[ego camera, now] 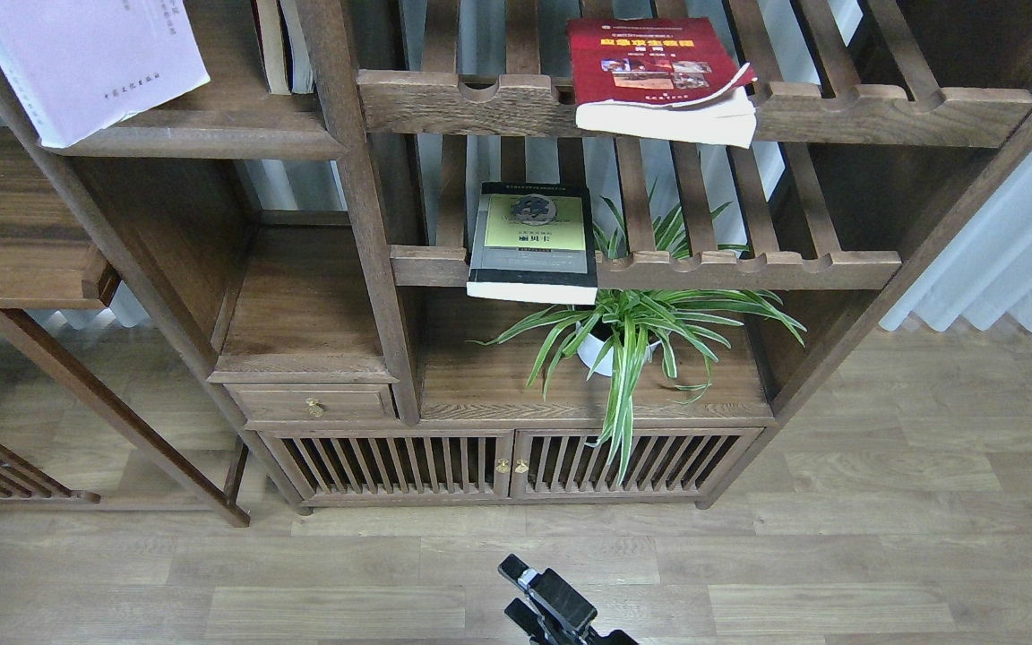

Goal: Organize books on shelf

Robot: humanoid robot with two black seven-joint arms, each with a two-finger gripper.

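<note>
Over the upper rack's front rail hangs the red book (pixel 659 67); the black book (pixel 534 237) overhangs the lower rail. Our pincer (pixel 545 602) sits low over the floor; we cannot tell its opening.

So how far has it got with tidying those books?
Hardly begun, it seems. The white-lavender paperback is still held up in front of the solid dark-brown plank shelf. Nothing else is in hand: only one black claw shows, low over the floor, holding nothing. Left: the thick red paperback on the upper slatted rack and the black paperback with the yellow-green panel on the lower slatted rack.
</note>
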